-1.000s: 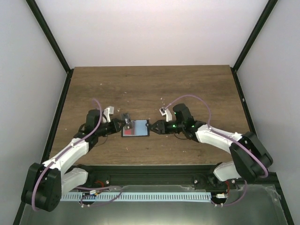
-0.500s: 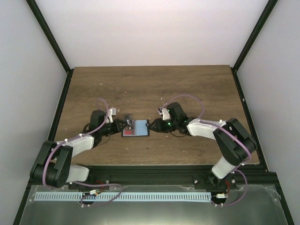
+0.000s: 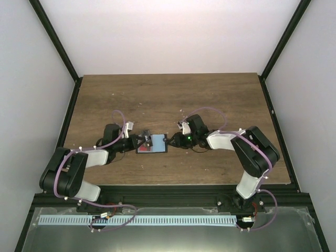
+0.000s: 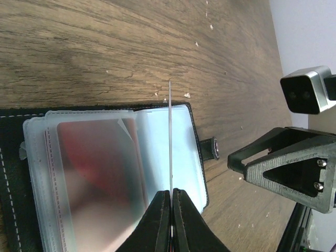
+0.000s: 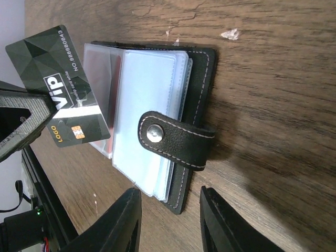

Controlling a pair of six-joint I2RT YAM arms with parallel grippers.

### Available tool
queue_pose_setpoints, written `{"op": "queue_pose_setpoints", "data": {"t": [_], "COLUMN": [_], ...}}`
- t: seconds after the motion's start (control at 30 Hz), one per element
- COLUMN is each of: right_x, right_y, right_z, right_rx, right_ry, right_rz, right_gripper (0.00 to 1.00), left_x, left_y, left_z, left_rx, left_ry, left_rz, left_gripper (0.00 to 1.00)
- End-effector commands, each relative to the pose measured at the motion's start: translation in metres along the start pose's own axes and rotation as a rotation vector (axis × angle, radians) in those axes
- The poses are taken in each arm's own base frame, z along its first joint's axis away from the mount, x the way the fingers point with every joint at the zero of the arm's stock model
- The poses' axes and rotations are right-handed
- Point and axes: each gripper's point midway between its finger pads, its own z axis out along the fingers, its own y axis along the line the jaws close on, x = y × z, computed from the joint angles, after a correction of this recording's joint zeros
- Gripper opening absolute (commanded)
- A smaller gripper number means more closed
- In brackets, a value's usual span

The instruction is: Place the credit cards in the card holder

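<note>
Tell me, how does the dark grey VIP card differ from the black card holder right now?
The dark grey rectangular VIP card is pinched in the air by the left end effector; the black stitched leather card holder lies open on the wooden table. The card is one thin sheet; the holder has clear plastic sleeves and a snap strap. Both are dark and rectangular.
</note>
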Motion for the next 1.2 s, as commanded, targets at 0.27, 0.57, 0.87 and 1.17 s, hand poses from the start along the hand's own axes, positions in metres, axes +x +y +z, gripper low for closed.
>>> {"op": "queue_pose_setpoints", "data": {"t": [0.27, 0.57, 0.87, 1.17], "right_x": [-0.011, -0.01, -0.01, -0.009], "right_y": [0.002, 0.002, 0.002, 0.001], "right_z": [0.009, 0.015, 0.017, 0.02], "right_rx": [-0.037, -0.049, -0.056, -0.063], "right_ry": [0.004, 0.021, 0.027, 0.037], "right_rz": [0.005, 0.016, 0.02, 0.026], "right_gripper": [0.31, 0.31, 0.3, 0.29], "left_x": [-0.006, -0.004, -0.002, 0.001], "left_y": [0.0, 0.003, 0.006, 0.002], "left_z": [-0.001, 0.001, 0.002, 0.006], "left_rx": [0.001, 0.006, -0.01, 0.028], "left_ry": [-0.032, -0.023, -0.023, -0.009], "left_rz": [0.03, 0.023, 0.023, -0.001], "left_gripper": [0.04, 0.04, 0.04, 0.04]}}
